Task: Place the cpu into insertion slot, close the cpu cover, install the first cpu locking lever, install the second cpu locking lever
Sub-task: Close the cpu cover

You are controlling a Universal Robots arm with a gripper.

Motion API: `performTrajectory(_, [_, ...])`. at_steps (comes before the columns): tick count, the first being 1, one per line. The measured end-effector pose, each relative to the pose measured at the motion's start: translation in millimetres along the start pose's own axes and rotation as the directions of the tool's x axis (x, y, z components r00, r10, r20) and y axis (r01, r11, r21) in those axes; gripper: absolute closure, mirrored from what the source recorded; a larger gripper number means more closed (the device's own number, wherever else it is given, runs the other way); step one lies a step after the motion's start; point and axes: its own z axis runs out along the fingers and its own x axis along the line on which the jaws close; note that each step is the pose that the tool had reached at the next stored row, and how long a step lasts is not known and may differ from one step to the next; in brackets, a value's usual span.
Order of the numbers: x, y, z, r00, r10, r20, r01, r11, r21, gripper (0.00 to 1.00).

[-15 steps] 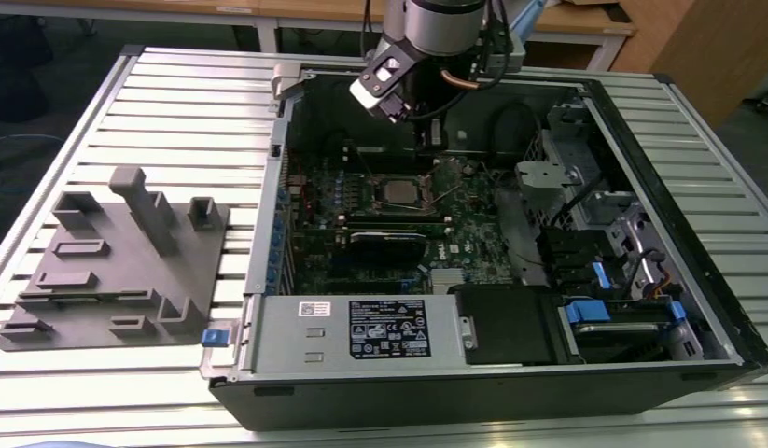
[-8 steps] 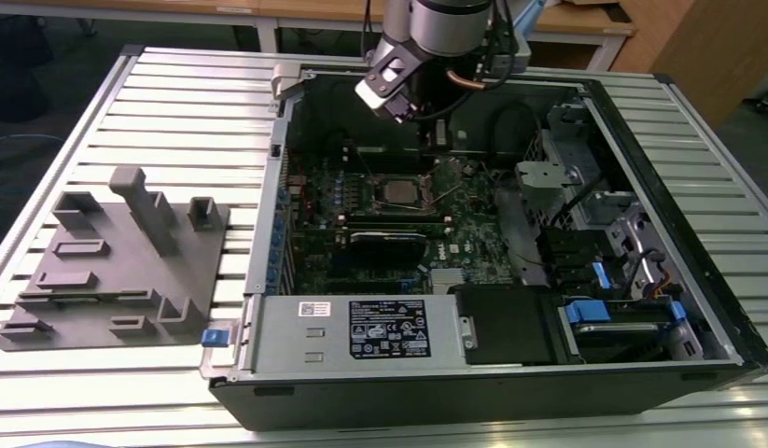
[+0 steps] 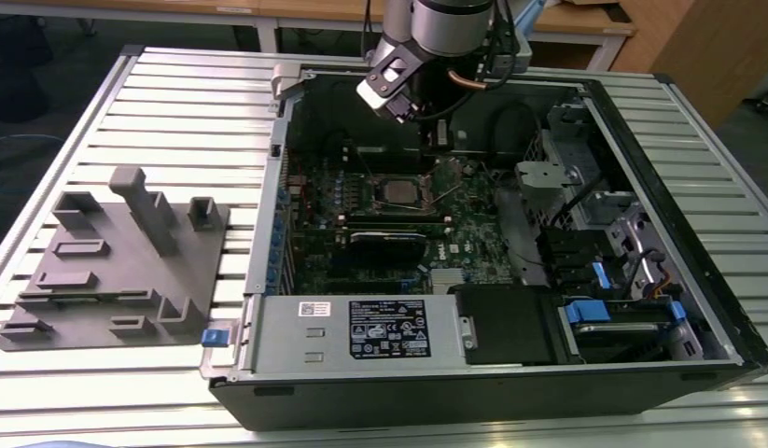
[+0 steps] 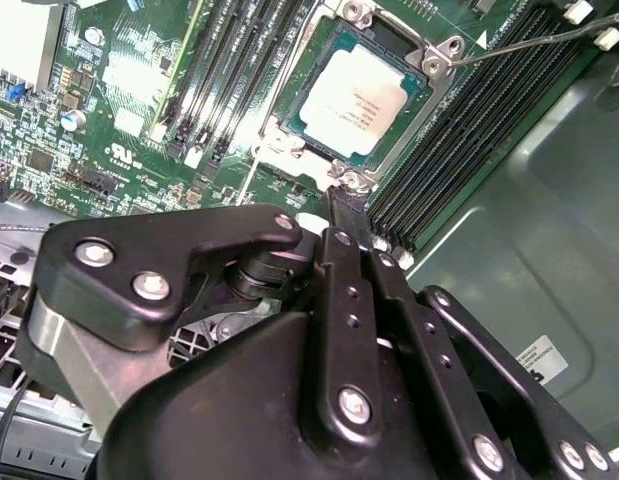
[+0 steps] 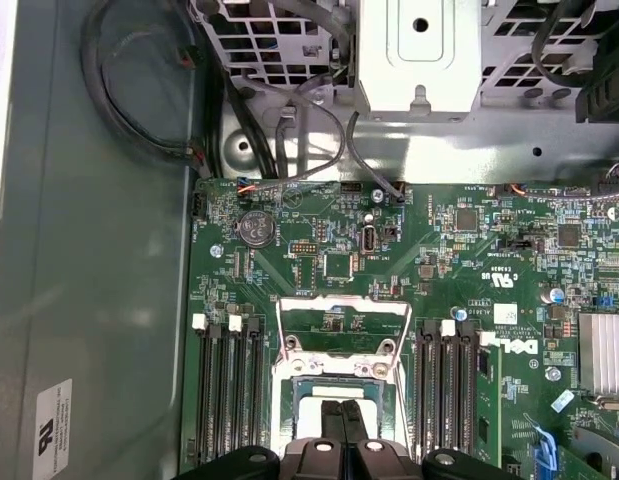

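The cpu (image 4: 354, 100) is lying flat in the insertion slot (image 4: 289, 140), pale metal top facing up, just beyond the tips of the gripper (image 4: 346, 205), which is hovering low at one corner of the socket in the second wrist view. The claw's two black fingers are pressing together and nothing is showing between them, so the gripper is carrying nothing. Judging by its look, the chip is behaving as a light, stiff, thin plate. Its smooth lid is probably offering little grip, and its underside and the socket contacts are likely fragile, so any hold belongs on two opposite edges, with no sideways dragging. Past the chip, in the first wrist view, the cpu cover (image 5: 339, 365) appears to be standing open, its silvery frame showing green motherboard (image 5: 439, 250) through the window. Thin sheet metal on a hinge is likely swinging easily yet springing back, so pressure belongs on the frame's rim, not on the chip. Farther out, a thin wire locking lever (image 4: 529, 42) is sticking out unlatched over the black memory slots (image 4: 459, 130). It is looking stiff and springy, best pushed near its free end. In the exterior view the arm is hanging over the far end of the open computer case (image 3: 483, 392).
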Motion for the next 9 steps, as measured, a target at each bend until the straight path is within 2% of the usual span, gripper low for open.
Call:
performTrajectory(4, [0.0,1.8,0.1,1.0000,0.000,0.0000,0.000,1.0000,0.0000,0.89])
performTrajectory(9, [-0.1,9.2,0.5,1.0000,0.000,-0.0001,0.000,1.0000,0.0000,0.89])
